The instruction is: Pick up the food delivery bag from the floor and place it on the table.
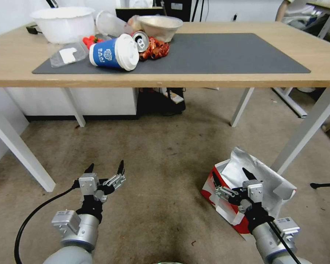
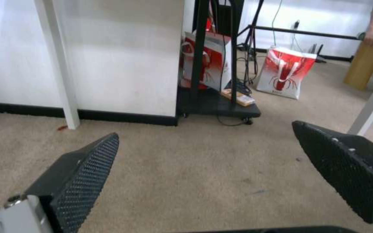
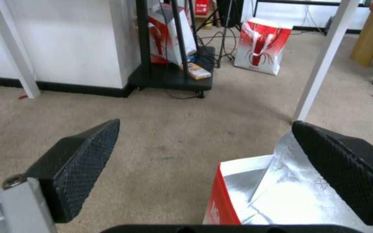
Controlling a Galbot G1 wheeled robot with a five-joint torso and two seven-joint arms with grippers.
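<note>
Silver foil lining shows at the open mouth of the food delivery bag (image 1: 267,183), which sits on the floor (image 1: 165,154) beside a white leg of the worktop (image 1: 11,55), so the lift has not begun and the whole carry up to the dark grey mat (image 1: 227,51) is left. Over the bag's mouth hovers the right tool (image 1: 234,176), spread wide and gripping nothing; whether a fingertip brushes the foil I cannot tell. Well apart, above bare carpet, the left tool (image 1: 105,167) hangs spread and empty.
</note>
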